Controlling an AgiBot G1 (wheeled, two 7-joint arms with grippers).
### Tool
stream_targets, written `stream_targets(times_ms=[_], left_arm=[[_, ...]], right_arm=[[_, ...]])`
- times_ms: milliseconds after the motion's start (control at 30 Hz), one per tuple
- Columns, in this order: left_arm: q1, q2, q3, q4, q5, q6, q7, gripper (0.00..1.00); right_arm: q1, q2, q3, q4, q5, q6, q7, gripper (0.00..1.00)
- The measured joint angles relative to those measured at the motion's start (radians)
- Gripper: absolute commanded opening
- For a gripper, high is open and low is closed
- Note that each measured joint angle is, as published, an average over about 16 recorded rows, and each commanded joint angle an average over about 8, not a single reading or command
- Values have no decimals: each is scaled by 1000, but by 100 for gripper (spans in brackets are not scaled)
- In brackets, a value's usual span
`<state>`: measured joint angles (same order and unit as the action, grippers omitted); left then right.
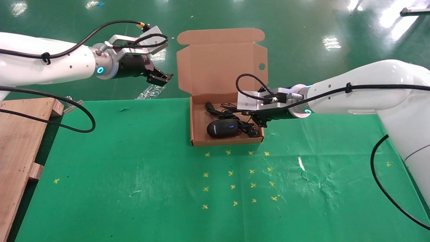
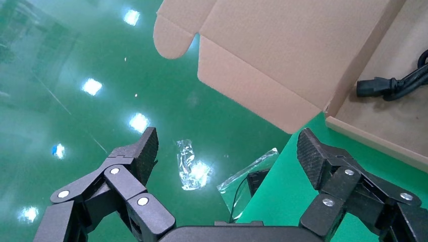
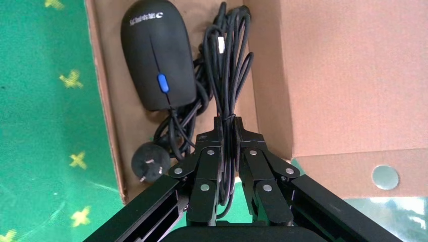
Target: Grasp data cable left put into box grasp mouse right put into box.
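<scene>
Right gripper [image 3: 228,132] low over box [image 1: 198,134], at its right wall; we see fingers pinched tight on thin mouse cord bundle [image 3: 229,60]. Bundle's long axis runs straight out ahead of our fingertips. Mouse [image 1: 222,128] rests on box floor just beside, data cable [image 1: 215,108] behind it. Left gripper [image 1: 160,78] parked wide open, empty, well left of box.
</scene>
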<state>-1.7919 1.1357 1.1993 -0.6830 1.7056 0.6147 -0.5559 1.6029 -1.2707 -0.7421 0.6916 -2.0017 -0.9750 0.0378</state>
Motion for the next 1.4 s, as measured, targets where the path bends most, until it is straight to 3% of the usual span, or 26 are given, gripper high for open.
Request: stream_targets(times_ms=[767, 1000, 1400], left_arm=[[1, 1, 0, -1, 1, 0, 0, 100], [1, 1, 0, -1, 1, 0, 0, 100], [1, 1, 0, -1, 1, 0, 0, 100]], right_arm=[[-8, 20, 12, 34, 32, -26, 21, 100], [-47, 69, 46, 78, 126, -65, 32, 100], [-152, 198, 137, 190, 375, -164, 57, 100]])
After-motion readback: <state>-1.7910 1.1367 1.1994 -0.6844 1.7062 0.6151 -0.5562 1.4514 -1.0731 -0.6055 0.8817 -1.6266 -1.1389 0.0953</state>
